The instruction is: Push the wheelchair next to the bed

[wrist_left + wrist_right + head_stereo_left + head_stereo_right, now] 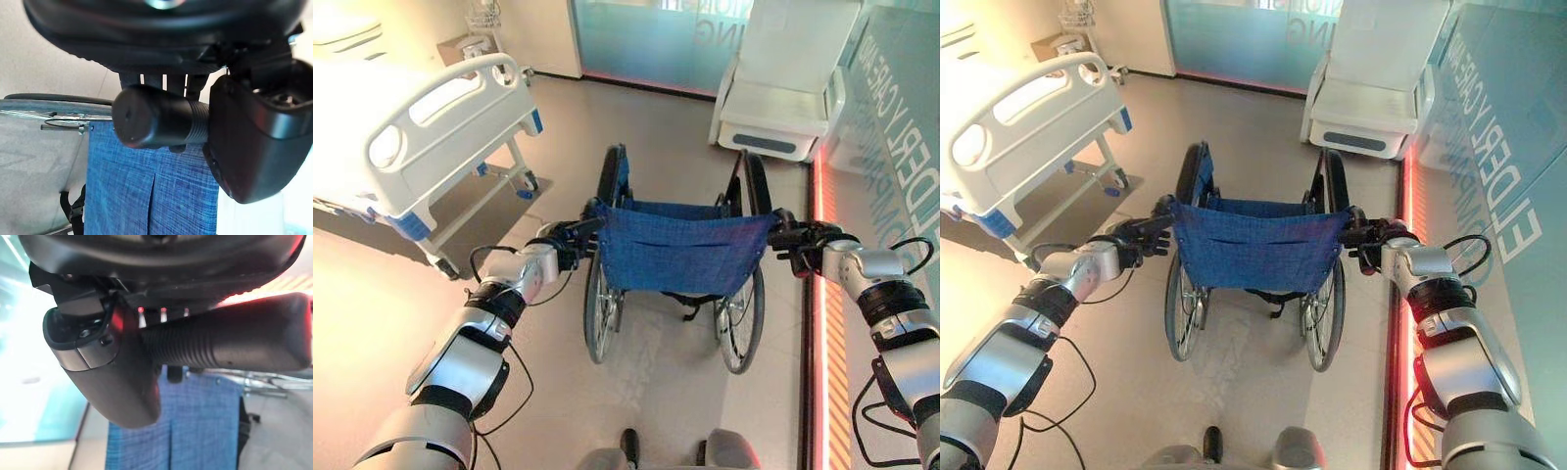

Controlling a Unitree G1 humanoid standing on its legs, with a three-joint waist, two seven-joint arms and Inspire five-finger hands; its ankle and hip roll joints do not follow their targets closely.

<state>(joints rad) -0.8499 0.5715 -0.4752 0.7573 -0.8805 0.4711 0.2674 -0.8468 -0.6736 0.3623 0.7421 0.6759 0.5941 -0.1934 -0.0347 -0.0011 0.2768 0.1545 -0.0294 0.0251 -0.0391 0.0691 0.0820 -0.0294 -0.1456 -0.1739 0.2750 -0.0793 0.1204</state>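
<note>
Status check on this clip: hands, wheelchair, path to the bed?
Left robot hand and right robot hand each shut on a push handle. Wheelchair upright, apart from bed, which stands ahead-left. White recliner ahead-right; floor between looks open.

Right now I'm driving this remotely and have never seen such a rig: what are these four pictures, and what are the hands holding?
You are looking through a humanoid robot. The two wide pictures come from its head camera, looking down; the two close ones from cameras on its wrists. The folding wheelchair with the blue fabric back stands directly ahead on the floor. The left hand is curled round the black ribbed left push handle; the right hand is curled round the right push handle. The white hospital bed with a blue-trimmed footboard lies ahead to the left, and a white reclining chair ahead to the right.
</note>
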